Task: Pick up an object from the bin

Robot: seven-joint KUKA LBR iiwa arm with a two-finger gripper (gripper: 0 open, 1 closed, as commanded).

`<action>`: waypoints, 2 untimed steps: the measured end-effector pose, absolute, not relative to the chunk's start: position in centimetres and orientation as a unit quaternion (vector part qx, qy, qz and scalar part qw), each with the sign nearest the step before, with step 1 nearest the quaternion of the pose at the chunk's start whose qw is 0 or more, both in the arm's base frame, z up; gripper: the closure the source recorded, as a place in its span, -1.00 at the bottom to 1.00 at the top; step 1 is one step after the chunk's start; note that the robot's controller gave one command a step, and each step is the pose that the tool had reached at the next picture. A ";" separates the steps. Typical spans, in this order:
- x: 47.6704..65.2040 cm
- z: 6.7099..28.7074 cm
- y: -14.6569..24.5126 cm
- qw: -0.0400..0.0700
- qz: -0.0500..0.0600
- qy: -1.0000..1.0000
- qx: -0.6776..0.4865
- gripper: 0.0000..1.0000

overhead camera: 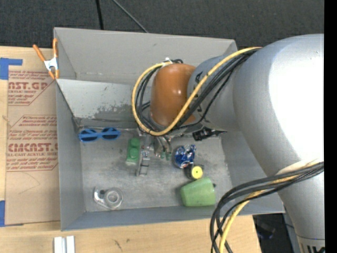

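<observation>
Green piece (132, 151), small and narrow, lies on the floor of the bin (71, 167) a little left of the middle, just left of the end effector (147, 159). At far left, against the back wall, lies a blue thing of 2 joined loops (98, 134). Near the front wall lies a clear ring (108, 197), well apart from the rest. The end effector hangs low over the floor under its orange cover (169, 96), close beside the green piece; whether they touch, and whether it is open or closed, I cannot tell. To its right lies a blue crumpled thing (184, 156), then a yellow disc (196, 172) touching a larger green block (198, 193) at the front.
</observation>
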State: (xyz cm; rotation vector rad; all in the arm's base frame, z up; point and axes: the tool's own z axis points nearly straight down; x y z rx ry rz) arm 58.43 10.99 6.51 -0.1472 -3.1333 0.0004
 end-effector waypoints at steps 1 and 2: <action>58.7 7.0 11.1 -0.001 -0.001 -0.999 -0.046 1.00; 58.6 7.0 11.1 -0.001 -0.001 -0.999 -0.046 -1.00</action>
